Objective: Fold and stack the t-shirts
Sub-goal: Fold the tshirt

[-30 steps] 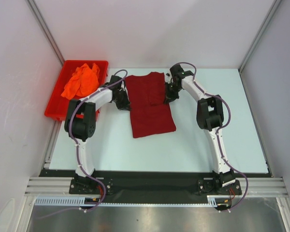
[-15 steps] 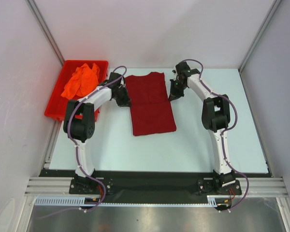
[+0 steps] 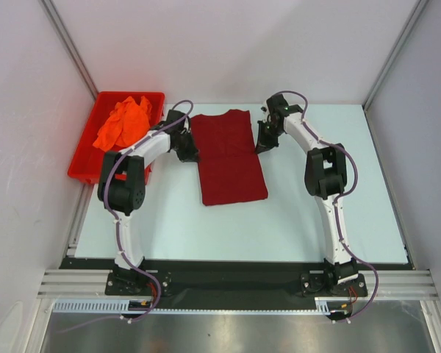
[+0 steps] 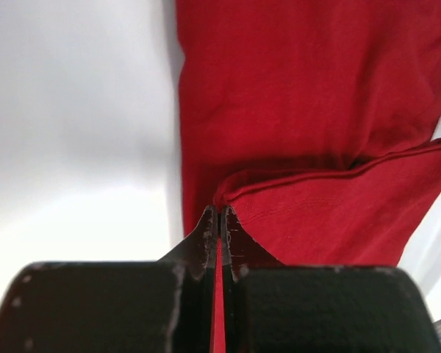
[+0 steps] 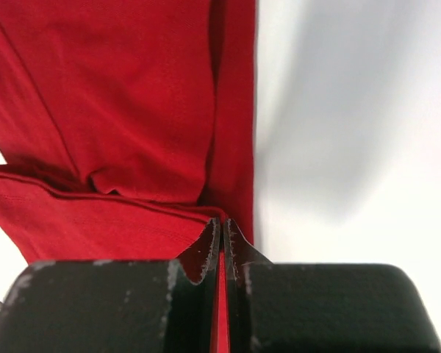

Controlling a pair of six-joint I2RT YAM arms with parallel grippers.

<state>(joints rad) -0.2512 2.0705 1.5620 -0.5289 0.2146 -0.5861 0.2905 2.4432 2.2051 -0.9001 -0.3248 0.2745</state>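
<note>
The maroon t-shirt (image 3: pixel 228 158) lies as a long folded strip on the pale table, its near part doubled over. My left gripper (image 3: pixel 189 150) is shut on the shirt's left edge; in the left wrist view (image 4: pixel 219 215) cloth (image 4: pixel 309 118) shows pinched between the closed jaws. My right gripper (image 3: pixel 262 143) is shut on the shirt's right edge; the right wrist view (image 5: pixel 222 223) shows the cloth (image 5: pixel 125 110) clamped in its jaws. The orange t-shirt (image 3: pixel 123 122) lies crumpled in the bin.
A rigid red plastic bin (image 3: pixel 85 156) stands at the table's far left, beside my left arm. White booth walls close in the back and sides. The table (image 3: pixel 316 213) spreads pale blue around the shirt.
Both grippers have carried the shirt's edges toward the far side. The upper fold layer is still doubled over, and the shirt lies about as long as before.
</note>
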